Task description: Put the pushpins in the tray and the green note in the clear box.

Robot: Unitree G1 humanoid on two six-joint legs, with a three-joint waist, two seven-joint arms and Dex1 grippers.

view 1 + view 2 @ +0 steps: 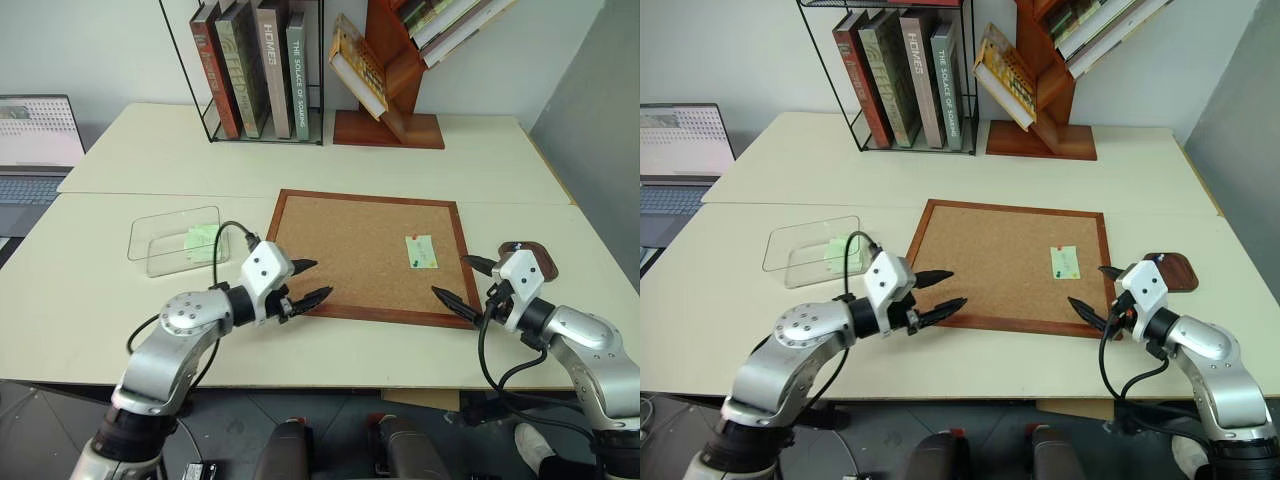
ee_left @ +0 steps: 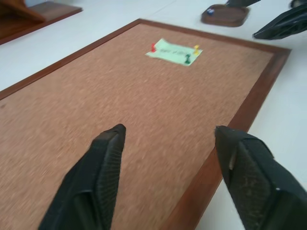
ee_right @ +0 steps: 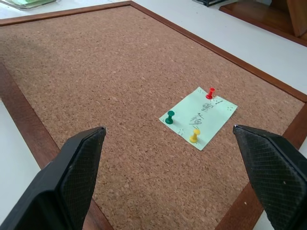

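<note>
Corkboard (image 1: pixel 365 255) near edge sits between both open end effectors.

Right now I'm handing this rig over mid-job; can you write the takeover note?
Left end effector: open, empty, over the corkboard's near left corner.
Right end effector: open, empty, at the near right corner of the corkboard.
Green note: on the corkboard, pinned by three pushpins: red, green, yellow.
Clear box: left of the corkboard, already holds a pale green note.
Tray: right of the corkboard; a small bluish thing lies in it.
Left: pull three pushpins into tray, then move note to clear box.
</note>
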